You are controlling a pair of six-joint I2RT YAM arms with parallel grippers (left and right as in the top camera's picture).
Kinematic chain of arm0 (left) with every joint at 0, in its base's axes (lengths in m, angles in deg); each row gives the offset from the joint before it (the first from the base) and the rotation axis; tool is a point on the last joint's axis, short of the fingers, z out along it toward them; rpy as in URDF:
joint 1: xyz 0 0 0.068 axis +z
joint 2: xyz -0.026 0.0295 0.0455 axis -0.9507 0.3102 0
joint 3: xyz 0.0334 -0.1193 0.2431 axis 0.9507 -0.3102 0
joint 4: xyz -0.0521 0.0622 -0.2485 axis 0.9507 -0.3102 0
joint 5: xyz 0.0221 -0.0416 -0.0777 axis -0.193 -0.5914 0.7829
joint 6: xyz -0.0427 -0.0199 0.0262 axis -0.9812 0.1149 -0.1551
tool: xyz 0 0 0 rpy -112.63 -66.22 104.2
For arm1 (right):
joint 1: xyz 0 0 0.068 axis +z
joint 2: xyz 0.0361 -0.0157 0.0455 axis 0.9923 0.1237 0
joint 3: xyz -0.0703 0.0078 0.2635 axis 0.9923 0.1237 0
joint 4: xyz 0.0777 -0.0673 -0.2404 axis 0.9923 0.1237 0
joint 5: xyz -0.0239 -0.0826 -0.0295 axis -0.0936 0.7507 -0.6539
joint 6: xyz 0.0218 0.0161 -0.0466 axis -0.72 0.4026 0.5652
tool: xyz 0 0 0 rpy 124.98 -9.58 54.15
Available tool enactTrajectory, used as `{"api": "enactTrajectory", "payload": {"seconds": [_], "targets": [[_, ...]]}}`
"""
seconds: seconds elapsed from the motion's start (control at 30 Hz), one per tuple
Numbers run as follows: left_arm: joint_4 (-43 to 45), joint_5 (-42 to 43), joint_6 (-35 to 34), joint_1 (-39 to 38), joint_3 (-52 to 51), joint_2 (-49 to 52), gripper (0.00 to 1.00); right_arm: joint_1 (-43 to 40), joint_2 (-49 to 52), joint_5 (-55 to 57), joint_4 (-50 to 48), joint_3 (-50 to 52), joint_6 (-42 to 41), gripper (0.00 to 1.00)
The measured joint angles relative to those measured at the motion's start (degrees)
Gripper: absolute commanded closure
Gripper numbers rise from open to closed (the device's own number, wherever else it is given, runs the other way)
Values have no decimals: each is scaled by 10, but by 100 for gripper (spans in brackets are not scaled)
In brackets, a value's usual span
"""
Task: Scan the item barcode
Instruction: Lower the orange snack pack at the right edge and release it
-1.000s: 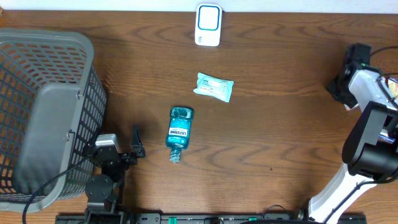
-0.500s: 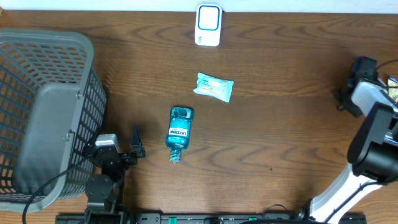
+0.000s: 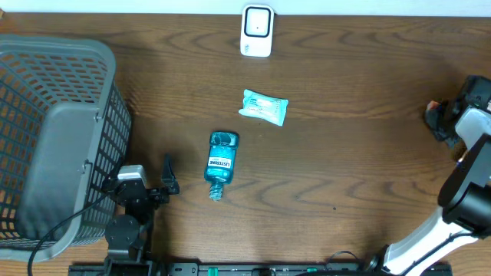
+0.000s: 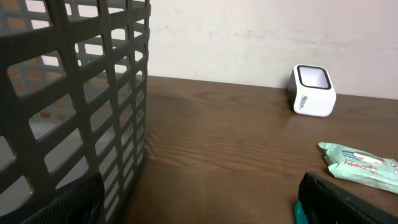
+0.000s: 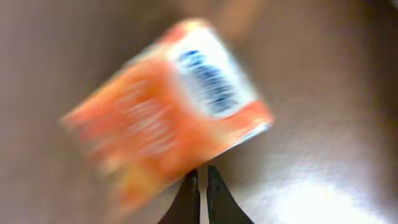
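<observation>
Worktop (image 3: 345,169): dark wood, visible grain, smooth with a faint sheen. Basket (image 3: 115,115): grey moulded plastic lattice, matt; scanner (image 3: 256,31): white hard plastic, glossy. Bottle (image 3: 221,162): clear teal plastic, shiny, with a printed label; packet (image 3: 264,106): pale green crinkled film, slightly glossy; orange pack (image 5: 161,118): too blurred to tell the finish.

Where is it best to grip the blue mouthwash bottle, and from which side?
Probably the labelled body of the mouthwash bottle, from above: it lies flat, lengthwise toward the robot, so jaws closing across its narrower width should fit; both sides are free.
</observation>
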Motion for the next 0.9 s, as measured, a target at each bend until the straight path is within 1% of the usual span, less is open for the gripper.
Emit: {"api": "enactTrajectory", "payload": {"seconds": [0.07,0.13,0.27,0.47,0.53,0.6,0.7,0.9], "targets": [[0,0,0,0,0,0,0,0,-28,-55,-13,0,4,99],[0,0,0,0,0,0,0,0,-49,-83,-34,-4,3,99],[0,0,0,0,0,0,0,4,-46,-88,-83,-6,2,96],[0,0,0,0,0,0,0,27,-18,-86,-112,-7,2,94],[0,0,0,0,0,0,0,41,1,-86,-120,-7,3,99],[0,0,0,0,0,0,0,49,10,-78,-117,-6,2,99],[0,0,0,0,0,0,0,61,15,-20,-112,-6,3,99],[0,0,0,0,0,0,0,56,15,175,-83,-7,6,99]]}}
